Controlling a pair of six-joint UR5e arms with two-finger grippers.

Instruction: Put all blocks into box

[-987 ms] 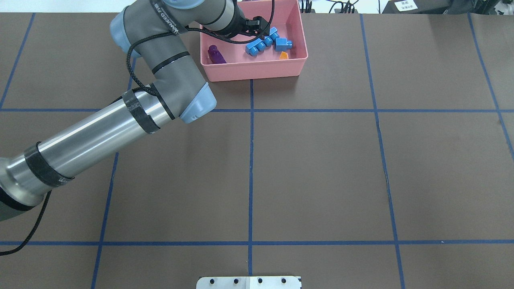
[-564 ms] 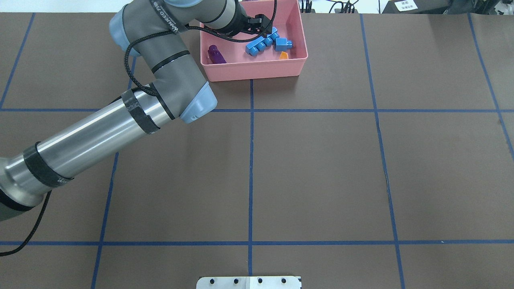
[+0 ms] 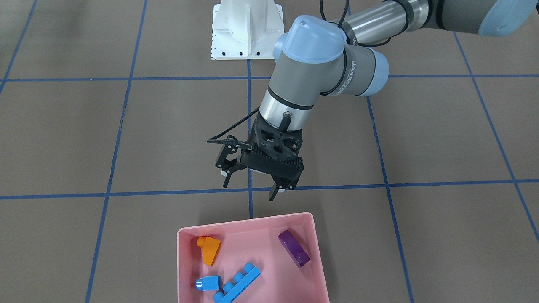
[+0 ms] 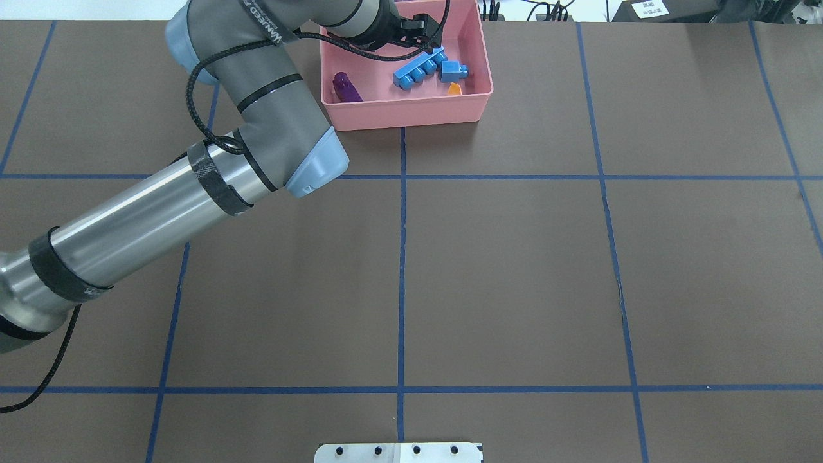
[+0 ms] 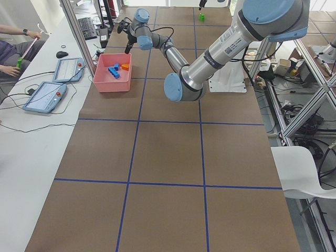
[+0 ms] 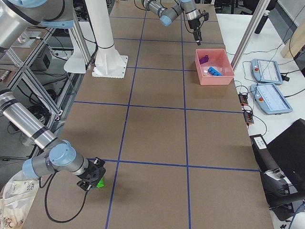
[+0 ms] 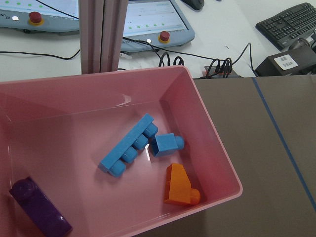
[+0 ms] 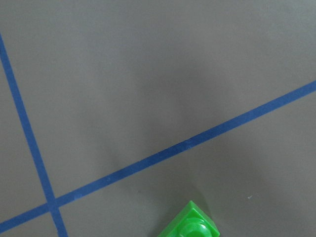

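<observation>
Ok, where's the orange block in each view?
Front-facing: orange block at the pink box's upper left.
Overhead: block by the box's near wall, right end.
Exterior left: orange speck at the box's upper right.
Exterior right: too small to tell.
Left wrist: block lower middle, by the box's right wall.
Right wrist: not in it.
Landmark: the small blue block beside it.

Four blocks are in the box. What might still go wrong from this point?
The green block lies on the table at the far end from the box; a long carry risks a drop. The left gripper hangs open by the box rim and may block the right arm's delivery.
</observation>
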